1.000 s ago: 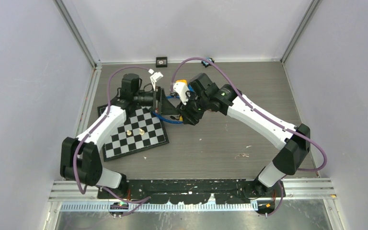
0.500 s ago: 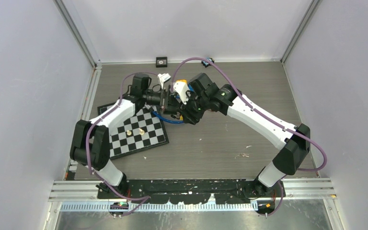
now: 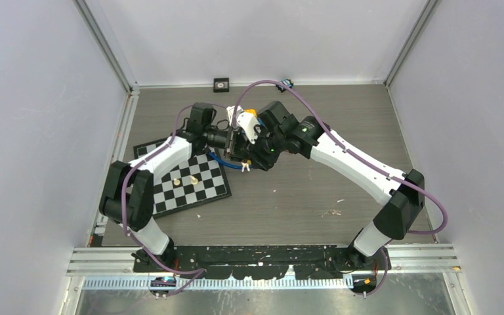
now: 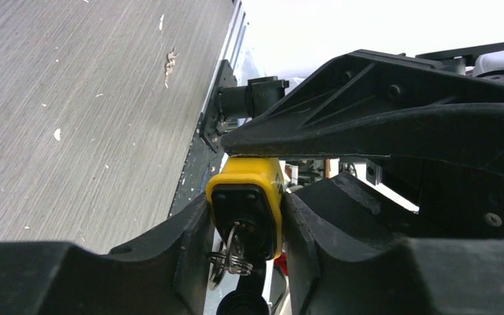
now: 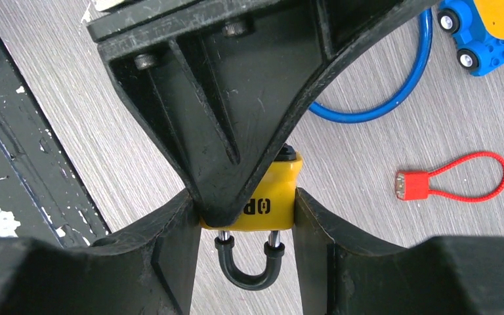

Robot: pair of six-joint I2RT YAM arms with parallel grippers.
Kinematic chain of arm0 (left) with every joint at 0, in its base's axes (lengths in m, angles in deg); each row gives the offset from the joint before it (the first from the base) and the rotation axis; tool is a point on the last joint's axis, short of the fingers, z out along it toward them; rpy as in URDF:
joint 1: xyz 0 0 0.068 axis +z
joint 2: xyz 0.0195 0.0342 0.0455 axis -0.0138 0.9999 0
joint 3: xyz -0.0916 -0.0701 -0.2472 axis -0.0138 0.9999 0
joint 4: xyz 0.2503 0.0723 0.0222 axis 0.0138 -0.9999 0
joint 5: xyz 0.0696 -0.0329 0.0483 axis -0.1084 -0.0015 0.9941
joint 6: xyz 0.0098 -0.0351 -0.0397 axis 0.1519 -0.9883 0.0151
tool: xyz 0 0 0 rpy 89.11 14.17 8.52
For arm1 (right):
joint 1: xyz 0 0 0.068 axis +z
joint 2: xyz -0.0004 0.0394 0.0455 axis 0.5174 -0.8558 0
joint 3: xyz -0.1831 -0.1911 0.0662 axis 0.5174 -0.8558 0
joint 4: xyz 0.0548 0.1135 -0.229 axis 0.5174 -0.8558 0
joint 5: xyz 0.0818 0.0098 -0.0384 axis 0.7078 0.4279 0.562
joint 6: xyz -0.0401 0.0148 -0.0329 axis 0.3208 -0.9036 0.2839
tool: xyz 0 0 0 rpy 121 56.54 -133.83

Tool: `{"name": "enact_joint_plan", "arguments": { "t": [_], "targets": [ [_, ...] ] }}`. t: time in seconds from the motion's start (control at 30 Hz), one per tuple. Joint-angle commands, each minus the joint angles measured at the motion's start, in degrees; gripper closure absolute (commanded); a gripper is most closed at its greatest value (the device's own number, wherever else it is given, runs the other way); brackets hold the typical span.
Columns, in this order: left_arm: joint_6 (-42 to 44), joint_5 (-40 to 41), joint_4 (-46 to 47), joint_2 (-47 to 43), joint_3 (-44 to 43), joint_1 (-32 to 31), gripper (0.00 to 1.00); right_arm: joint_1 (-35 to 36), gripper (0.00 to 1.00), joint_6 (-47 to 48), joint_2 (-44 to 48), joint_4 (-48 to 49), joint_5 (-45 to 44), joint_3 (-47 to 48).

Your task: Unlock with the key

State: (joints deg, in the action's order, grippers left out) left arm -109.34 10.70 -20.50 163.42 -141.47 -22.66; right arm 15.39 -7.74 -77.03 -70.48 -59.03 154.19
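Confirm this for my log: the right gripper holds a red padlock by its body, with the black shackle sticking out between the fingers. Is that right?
Not quite. The padlock is yellow, not red, as the right wrist view shows. The rest stands: the right gripper holds it by its body, with the black shackle sticking out between the fingers.

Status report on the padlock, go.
Right gripper shut on yellow padlock, shackle closed. Left gripper flanks its key end, grip unclear. Key inserted. Nothing seen blocking.
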Motion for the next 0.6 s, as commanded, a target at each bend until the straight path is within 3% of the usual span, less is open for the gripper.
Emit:
{"name": "enact_joint_plan", "arguments": {
  "t": [0.0, 0.13, 0.17, 0.27, 0.37, 0.43, 0.5, 0.57],
  "targets": [
    [0.35, -1.27, -0.01, -0.13, -1.53, -0.56, 0.66, 0.13, 1.0, 0.71, 2.03, 4.96, -0.65, 1.08],
    [1.73, -0.84, -0.01, -0.64, -1.49, -0.63, 0.97, 0.17, 1.0, 0.74, 2.38, 5.51, -1.21, -0.06],
    [1.93, -0.57, -0.06, -0.81, -1.49, -0.65, 1.0, 0.15, 0.99, 0.74, 2.46, 5.6, -1.23, -0.26],
    [2.75, -0.2, -0.13, -1.2, -1.64, -0.63, 1.0, 0.14, 0.83, 0.65, 2.77, 5.5, -1.16, -0.5],
    [4.02, 0.18, -1.07, -1.63, -2.18, -0.56, 1.0, 0.21, 0.48, 0.57, 3.32, 4.19, -1.18, -0.39],
    [6.35, 0.74, -2.96, -1.87, -3.12, -0.42, 1.0, 0.13, 0.33, 0.64, 3.98, 3.33, -1.31, -0.69],
    [8.91, 1.36, -5.61, -2.01, -4.43, -0.08, 1.0, 0.17, 0.22, 0.8, 5.06, 2.43, -1.43, -1.31],
    [9.68, 1.24, -6.19, -1.94, -4.9, 0.14, 1.0, 0.09, 0.19, 0.82, 6.56, 1.74, -1.69, -2.25]
  ]
}}
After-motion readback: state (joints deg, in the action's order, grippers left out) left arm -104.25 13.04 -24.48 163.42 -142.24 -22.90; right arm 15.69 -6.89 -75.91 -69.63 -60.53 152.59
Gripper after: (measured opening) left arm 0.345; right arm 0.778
